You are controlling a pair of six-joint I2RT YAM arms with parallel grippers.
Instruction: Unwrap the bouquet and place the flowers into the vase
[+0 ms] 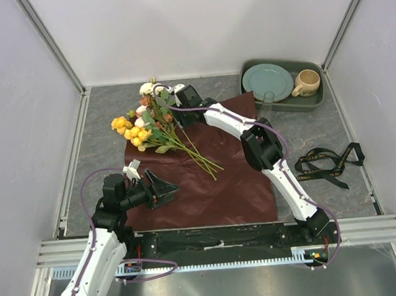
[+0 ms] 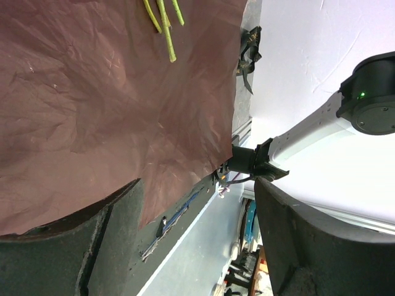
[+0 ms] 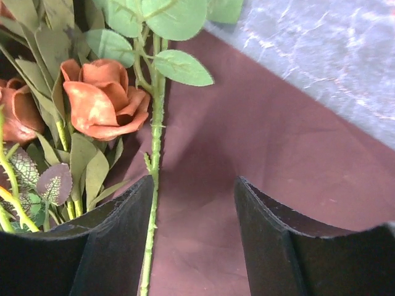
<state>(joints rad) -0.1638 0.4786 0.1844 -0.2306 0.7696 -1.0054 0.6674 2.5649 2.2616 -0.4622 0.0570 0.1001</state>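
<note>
The right gripper (image 1: 178,103) reaches over the far edge of the spread wrapping paper (image 1: 228,180) to the leafy upper part of the flowers (image 1: 156,127). Its jaws stand well apart and are clamped on nothing. In the right wrist view a single green stem (image 3: 154,154) runs down through the gap, close along the inner edge of one finger (image 3: 105,246). Whether it touches that finger I cannot tell. A rust-coloured rose (image 3: 102,98) lies just beyond the fingertips. The left gripper (image 1: 168,190) hangs over the near left part of the paper. It is spread wide with nothing between its fingers (image 2: 296,246) and only bare maroon sheet under it. The flowers lie loose and unwrapped across the paper's far left corner, with the blooms spilling onto the grey table (image 1: 100,128) and the stem ends pointing toward the middle of the sheet. The black ribbon (image 1: 326,162) lies apart on the table to the right. What seems to be the clear vase (image 1: 268,100) stands at the near edge of the green tray (image 1: 318,101).
</note>
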